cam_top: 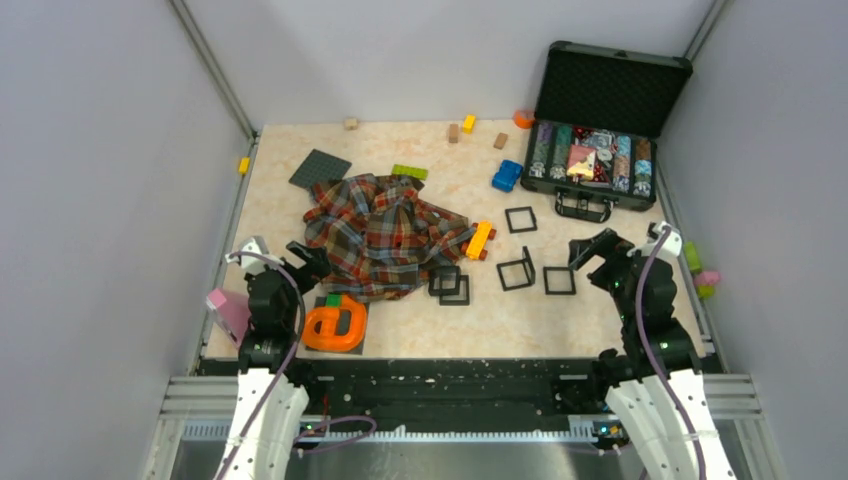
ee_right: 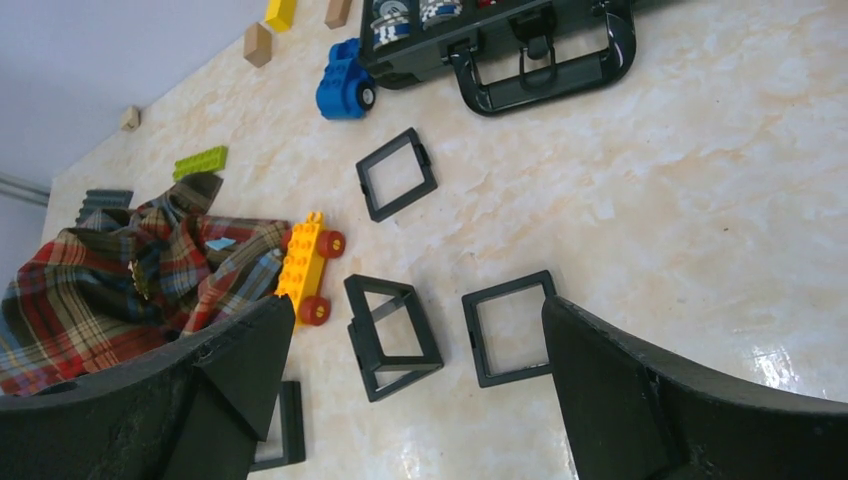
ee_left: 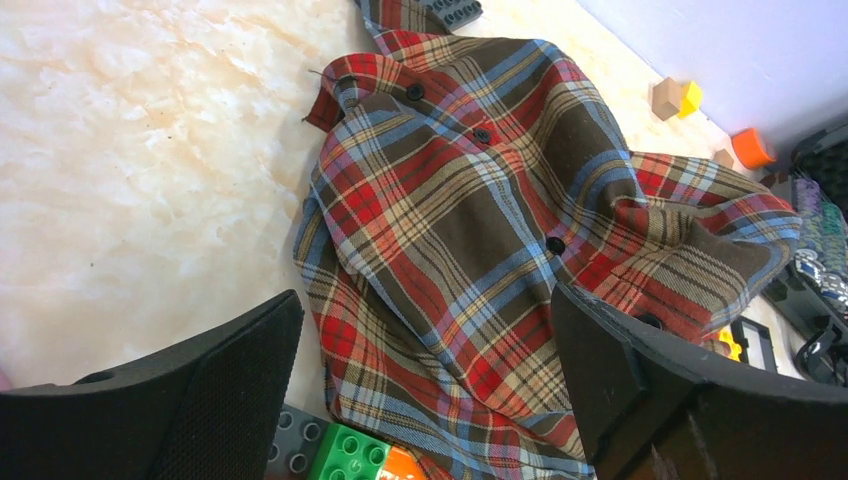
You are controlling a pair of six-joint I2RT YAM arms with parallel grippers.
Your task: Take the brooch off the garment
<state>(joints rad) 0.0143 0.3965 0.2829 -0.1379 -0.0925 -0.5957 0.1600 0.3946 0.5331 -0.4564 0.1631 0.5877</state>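
The plaid garment (cam_top: 380, 235) lies crumpled left of the table's middle, and it fills the left wrist view (ee_left: 470, 230) with dark buttons along its placket. I cannot make out the brooch for certain. A small yellow-gold speck (ee_right: 138, 280) sits in a fold of the garment (ee_right: 90, 300) in the right wrist view. My left gripper (cam_top: 308, 260) is open and empty, jaws wide, well above the shirt's near-left edge (ee_left: 430, 390). My right gripper (cam_top: 592, 255) is open and empty over black frames (ee_right: 415, 390), well right of the shirt.
An orange-yellow wheeled brick (cam_top: 480, 240) lies at the shirt's right edge. Several black square frames (cam_top: 516, 272) lie between the arms. An open chip case (cam_top: 600, 150) stands back right. A grey plate (cam_top: 320, 168), green brick (cam_top: 409, 172), blue toy car (cam_top: 507, 176) and orange toy (cam_top: 335, 325) lie around.
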